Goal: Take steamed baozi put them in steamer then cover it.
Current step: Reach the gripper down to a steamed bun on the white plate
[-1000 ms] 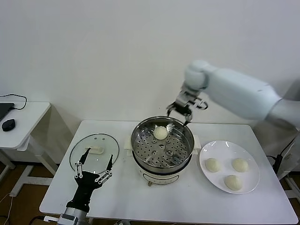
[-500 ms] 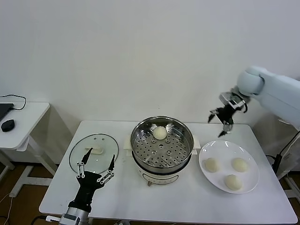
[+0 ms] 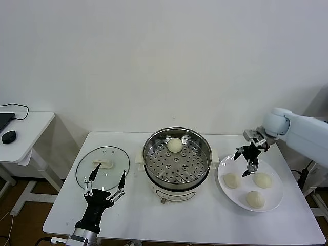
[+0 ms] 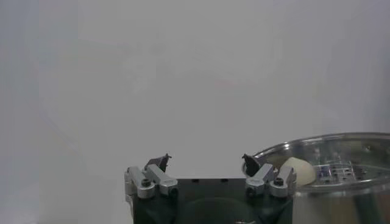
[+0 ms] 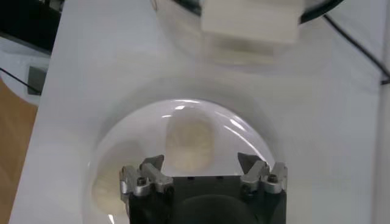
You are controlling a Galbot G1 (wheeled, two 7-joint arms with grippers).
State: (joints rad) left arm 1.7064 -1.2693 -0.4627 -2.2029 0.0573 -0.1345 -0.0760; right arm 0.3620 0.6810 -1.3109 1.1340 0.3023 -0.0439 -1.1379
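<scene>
White bench [image 3: 205, 225]: right end effector [image 3: 247, 163] hovers released over plate [image 3: 277, 202] of baozi [image 3: 232, 180]; left end effector [image 3: 105, 180] idles released beside cover [image 3: 102, 166].

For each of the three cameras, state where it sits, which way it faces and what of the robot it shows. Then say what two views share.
Head view: high on the robot, facing forward and down at the white table; shows the left gripper beside the cover and the right gripper over the plate.
Left wrist view: on the left arm, looking level past its open jaws at the steamer.
Right wrist view: on the right arm, looking down past its open jaws at a baozi on the plate.
Shared: head and left wrist views both show the steamer holding one bun.
</scene>
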